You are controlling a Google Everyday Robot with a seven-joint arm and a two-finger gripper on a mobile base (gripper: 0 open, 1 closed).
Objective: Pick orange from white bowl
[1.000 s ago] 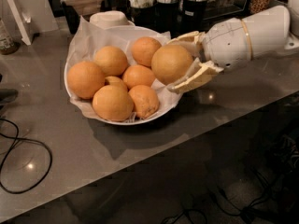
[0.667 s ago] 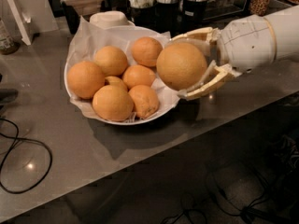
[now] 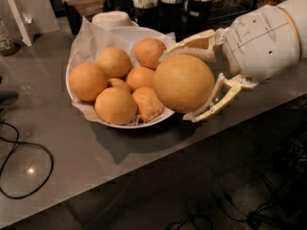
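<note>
Since a second ago your gripper (image 3: pixel 178 87) has carried the orange (image 3: pixel 188 79) up and rightward off the pile; it now hangs over the right rim of the white bowl (image 3: pixel 125 31), pinched between the jaws, one above and one below. Six deeper-orange fruits (image 3: pixel 88 82) show plainly in the bowl, with a sliver of a seventh between them. You have bare worktop (image 3: pixel 72 150) near and right, out to its near edge, while one small white dish (image 3: pixel 112 19) and dark holders (image 3: pixel 168 11) crowd the far side and one black cable (image 3: pixel 21 169) lies near left.
</note>
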